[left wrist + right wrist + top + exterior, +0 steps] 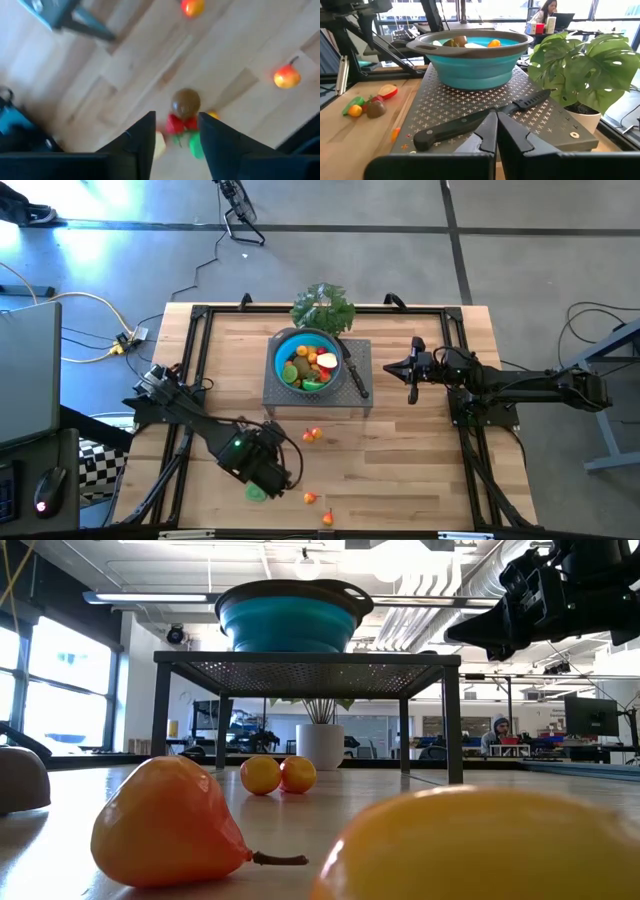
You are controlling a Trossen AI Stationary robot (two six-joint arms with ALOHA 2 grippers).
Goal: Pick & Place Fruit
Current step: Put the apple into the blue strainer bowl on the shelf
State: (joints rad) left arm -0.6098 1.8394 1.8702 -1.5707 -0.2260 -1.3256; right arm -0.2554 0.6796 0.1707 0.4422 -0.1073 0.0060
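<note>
Glossy yellow fruit (490, 845) nearest; smooth pear-shaped orange fruit (165, 825); ribbed blue bowl (288, 615).

Blue bowl (308, 343), knife (355, 372) (black-handled), leafy plant (323, 308)

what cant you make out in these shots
- High view: the left hand covers most of the fruit cluster; only a green edge shows.
- Left wrist view: cluster blurred, pieces unclear, grip uncertain.
- Low view: blue bowl contents hidden by its wall.
</note>
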